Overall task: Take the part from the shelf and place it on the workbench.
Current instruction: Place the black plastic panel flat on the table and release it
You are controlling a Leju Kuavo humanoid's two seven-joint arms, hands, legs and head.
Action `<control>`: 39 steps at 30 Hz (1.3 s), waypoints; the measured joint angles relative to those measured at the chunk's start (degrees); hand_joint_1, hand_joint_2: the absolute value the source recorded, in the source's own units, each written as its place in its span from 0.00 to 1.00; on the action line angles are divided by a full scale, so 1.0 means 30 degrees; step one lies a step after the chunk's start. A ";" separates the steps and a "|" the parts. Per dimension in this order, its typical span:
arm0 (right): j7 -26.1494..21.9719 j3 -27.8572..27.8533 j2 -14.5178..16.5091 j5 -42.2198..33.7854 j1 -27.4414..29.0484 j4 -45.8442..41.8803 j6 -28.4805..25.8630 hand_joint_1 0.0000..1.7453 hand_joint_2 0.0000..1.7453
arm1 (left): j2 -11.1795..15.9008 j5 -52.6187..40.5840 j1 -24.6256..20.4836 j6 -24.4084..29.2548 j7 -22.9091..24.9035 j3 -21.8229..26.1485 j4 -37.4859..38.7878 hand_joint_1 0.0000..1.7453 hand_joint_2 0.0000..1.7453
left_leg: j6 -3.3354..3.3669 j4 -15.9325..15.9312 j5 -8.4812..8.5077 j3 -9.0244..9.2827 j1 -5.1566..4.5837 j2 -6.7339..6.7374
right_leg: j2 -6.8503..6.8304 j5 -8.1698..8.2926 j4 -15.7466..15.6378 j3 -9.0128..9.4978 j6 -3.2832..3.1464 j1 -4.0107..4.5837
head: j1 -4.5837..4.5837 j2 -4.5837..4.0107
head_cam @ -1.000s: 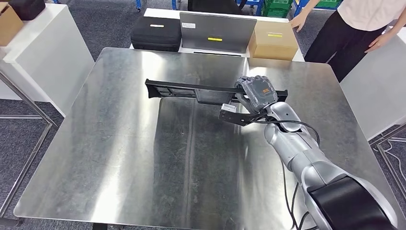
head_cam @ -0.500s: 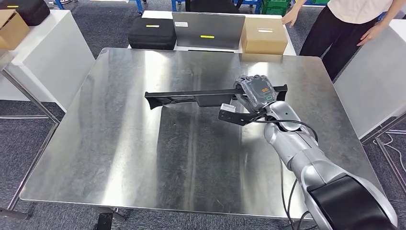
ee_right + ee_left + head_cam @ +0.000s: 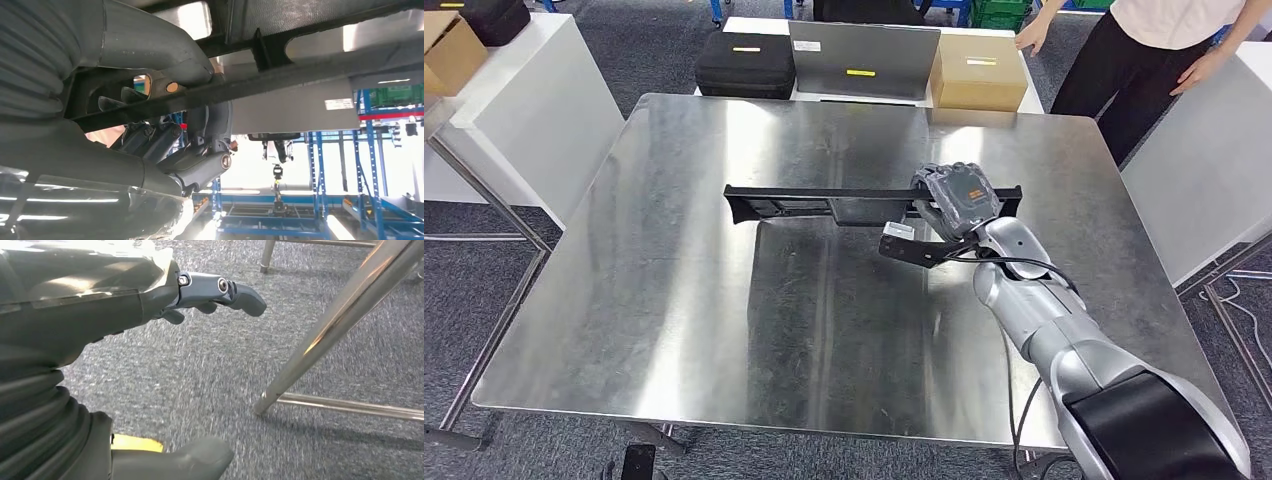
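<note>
Head view puts our right hand [image 3: 957,197] just right of the frame's centre, fingers wrapped around the right end of the long black part [image 3: 824,200]. From that grip the part stretches level toward the left of the frame, over the middle of the steel workbench [image 3: 674,300], with its reflection lying directly under it. We cannot tell whether it touches the metal or hangs just above it. In the right wrist view the hand [image 3: 165,145] is plainly clasped about the part's thin rail [image 3: 280,75], thumb on one side and dark fingers on the other.

Our left hand [image 3: 210,290] hangs low beside a chrome table leg [image 3: 340,320] over grey carpet, fingers loosely extended and holding nothing.

We judge the placing step is nearly finished; what remains is letting go. The risk lies in the off-centre hold: nearly all of the part's length hangs out to one side of the grip, so if it is not yet down, its far left end could drop first, clatter and skid on the slick steel. Fingers catching the rail on withdrawal could also drag it askew. At the top of the frame sit a black case [image 3: 746,63], a grey panel [image 3: 864,58] and a cardboard box [image 3: 979,80], well apart from the part; a person [image 3: 1164,50] stands at the upper right.
</note>
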 joint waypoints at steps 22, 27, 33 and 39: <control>0.0120 0.0000 -0.0093 0.0027 -0.0128 0.0029 -0.0073 1.00 1.00 | 0.0126 0.0097 0.0060 -0.0375 0.0399 0.0160 0.0007 0.00 1.00 | -0.0997 -0.0567 0.0365 0.0095 0.0077 -0.0025 | 0.0308 0.0743 -0.2586 0.1226 -0.0341 0.0232 | -0.0111 0.0000; 0.0348 0.0000 -0.0086 0.0149 -0.0128 0.0029 -0.0348 1.00 1.00 | 0.0127 0.0093 0.0060 -0.0406 0.0472 0.0230 0.0007 0.00 1.00 | -0.0995 -0.0520 0.0359 0.0056 -0.0122 -0.0060 | 0.0294 0.0753 -0.2589 0.1228 -0.0327 0.0229 | -0.0112 0.0000; 0.0366 0.0000 -0.0086 0.0306 -0.0125 0.0027 -0.0579 1.00 1.00 | 0.0133 0.0091 0.0060 -0.0408 0.0667 0.0259 0.0007 0.00 1.00 | -0.0962 -0.0437 0.0338 0.0012 -0.0226 -0.0062 | 0.0284 0.0755 -0.2593 0.1228 -0.0320 0.0198 | -0.0112 0.0000; 0.0366 0.0000 -0.0086 0.0308 -0.0125 0.0029 -0.0627 1.00 1.00 | 0.0133 0.0091 0.0060 -0.0408 0.0696 0.0266 0.0007 0.00 1.00 | -0.0943 -0.0410 0.0326 -0.0007 -0.0261 -0.0067 | 0.0276 0.0756 -0.2599 0.1228 -0.0318 0.0171 | -0.0112 0.0000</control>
